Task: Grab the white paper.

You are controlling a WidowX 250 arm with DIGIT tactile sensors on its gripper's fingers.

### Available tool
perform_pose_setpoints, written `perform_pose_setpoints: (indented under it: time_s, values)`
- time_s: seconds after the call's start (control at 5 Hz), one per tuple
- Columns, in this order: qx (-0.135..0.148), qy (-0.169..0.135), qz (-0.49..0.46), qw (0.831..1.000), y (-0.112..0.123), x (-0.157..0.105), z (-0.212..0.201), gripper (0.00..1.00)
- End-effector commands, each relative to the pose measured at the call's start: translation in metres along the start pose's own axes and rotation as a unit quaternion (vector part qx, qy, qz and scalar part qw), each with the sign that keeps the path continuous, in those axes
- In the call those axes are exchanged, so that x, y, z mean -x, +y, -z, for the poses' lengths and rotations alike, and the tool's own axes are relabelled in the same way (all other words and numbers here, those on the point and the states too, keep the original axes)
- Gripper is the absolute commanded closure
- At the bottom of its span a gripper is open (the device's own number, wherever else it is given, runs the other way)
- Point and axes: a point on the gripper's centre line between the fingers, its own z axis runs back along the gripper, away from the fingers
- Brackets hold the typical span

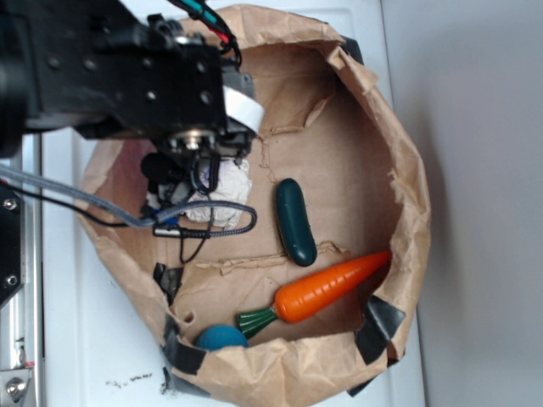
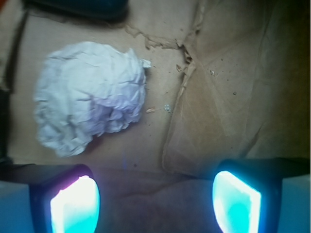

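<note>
Step in hand: the approach. The black robot gripper point(image 2: 155, 201) hangs over the crumpled off-white wad of tissue-like paper point(image 2: 90, 104), with nothing between its pads.
Pincer: spread wide; in the wrist view the two glowing pads point(image 2: 75, 206) stand far apart at the bottom edge, and the wad lies ahead of them, nearer the left pad than the right.
Where the paper is: on the floor of the shallow brown paper bag point(image 1: 399, 170), in its left part, mostly visible beside the arm in the exterior view point(image 1: 222, 191).
Next move, as I judge it: shift forward and a little left so the wad sits between the pads, then descend and close (the wad is soft, so the pads should bite low to catch its bulk).
Bag contents, left to right: the white paper; a blue ball point(image 1: 222, 337) at the lower rim; a dark green cucumber-shaped toy point(image 1: 294, 222) just beside the wad; an orange plastic carrot with a green stem point(image 1: 327, 287), well apart from the paper.
Bag floor: creased and torn in places.
</note>
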Motion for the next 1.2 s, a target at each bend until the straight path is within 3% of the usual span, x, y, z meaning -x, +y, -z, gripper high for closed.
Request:
perform_pose_setpoints:
  time_s: [0.0,0.4,0.6,0.8,1.0]
  values:
    - [-0.027,0.005,0.02,0.999,0.001,0.0,0.008,0.0]
    - [0.103,-0.009,0.024,0.994,0.018,0.006,-0.053,0.0]
    - [0.164,-0.051,0.012,0.985,0.021,0.005,-0.065,0.0]
    - [0.203,-0.098,-0.02,0.974,0.017,0.0,-0.065,0.0]
    - [0.238,-0.124,-0.048,0.962,0.01,-0.007,-0.062,0.0]
